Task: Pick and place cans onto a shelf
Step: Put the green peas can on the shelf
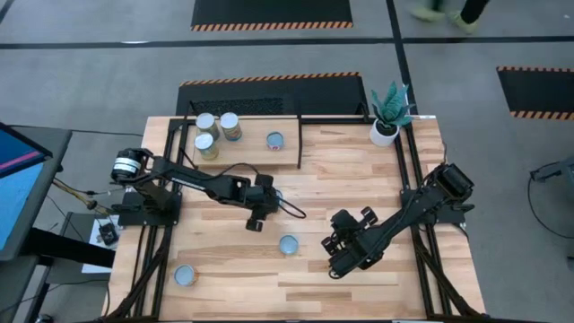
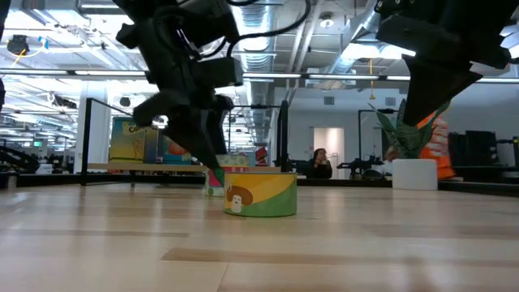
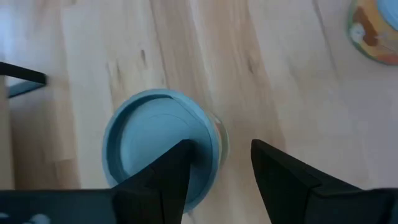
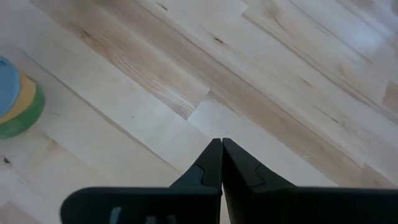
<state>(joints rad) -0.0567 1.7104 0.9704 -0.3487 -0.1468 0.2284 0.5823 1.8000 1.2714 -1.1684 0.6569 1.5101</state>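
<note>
Left gripper spread above a can at mid-table; right gripper pressed together and empty.

The left gripper [image 3: 217, 177] hangs with its fingers spread over a blue-topped can [image 3: 161, 149], one finger across the rim; no grip is visible. The right gripper [image 4: 221, 163] has its fingers pressed together over bare table [image 4: 261, 74]. Four cans [image 1: 218, 133] stand on the shelf [image 1: 296, 135] at the far side; two others [image 1: 288, 244] lie nearer.

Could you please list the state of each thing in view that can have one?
Left gripper: open, above a can, holding nothing.
Right gripper: shut, empty, above bare table.
Can under left gripper: upright on table.
Centre can: upright on table.
Front-left can: upright on table.
Four cans on shelf: upright.
</note>
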